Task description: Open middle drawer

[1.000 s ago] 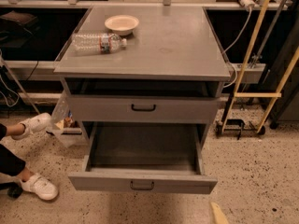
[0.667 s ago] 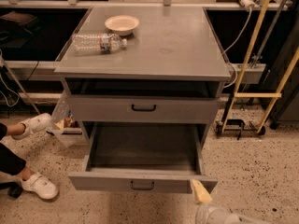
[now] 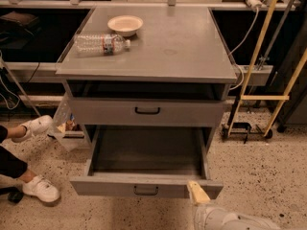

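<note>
The grey cabinet (image 3: 148, 56) has a drawer pulled far out at the bottom of what shows. I take this one to be the middle drawer (image 3: 146, 186). It has a plain grey interior, bare inside, and a small black bar handle (image 3: 145, 190) on its front. Above it, a drawer with a black handle (image 3: 147, 110) stands slightly out, with a dark gap over it. No drawer shows below the open one. My gripper (image 3: 197, 193) comes up from the bottom edge and overlaps the right end of the open drawer's front, right of the handle.
A plastic water bottle (image 3: 101, 43) lies on the cabinet top beside a white bowl (image 3: 124, 25). A person's legs and white shoes (image 3: 41, 188) are on the floor at left. A yellow-framed cart (image 3: 256, 97) stands at right. A small bin (image 3: 64, 128) sits left of the cabinet.
My gripper has risen into view from the bottom edge, up to the right end of the open drawer's front. The drawers have not moved.
</note>
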{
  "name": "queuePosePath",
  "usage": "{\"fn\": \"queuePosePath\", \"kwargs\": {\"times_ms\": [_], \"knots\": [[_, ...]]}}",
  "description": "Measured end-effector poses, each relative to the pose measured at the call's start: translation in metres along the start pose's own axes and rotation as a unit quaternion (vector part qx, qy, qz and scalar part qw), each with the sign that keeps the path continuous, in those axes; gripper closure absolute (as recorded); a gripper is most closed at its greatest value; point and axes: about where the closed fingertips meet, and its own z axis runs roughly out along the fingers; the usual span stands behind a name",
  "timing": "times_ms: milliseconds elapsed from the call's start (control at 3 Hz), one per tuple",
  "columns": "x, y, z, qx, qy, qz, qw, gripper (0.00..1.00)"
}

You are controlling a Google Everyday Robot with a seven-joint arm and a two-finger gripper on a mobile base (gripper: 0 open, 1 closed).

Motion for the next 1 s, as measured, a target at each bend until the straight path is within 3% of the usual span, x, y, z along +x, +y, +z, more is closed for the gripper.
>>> {"fn": "queuePosePath", "kwargs": {"times_ms": [333,667,1000], "knots": [[0.006,-0.037,-0.008,0.011,0.010,-0.004,0.9999,0.00],[-0.028,-0.140,-0.032,0.048,-0.004,-0.051,0.9975,0.00],[-0.059,-0.221,-0.038,0.048,-0.017,-0.083,0.9952,0.00]]}}
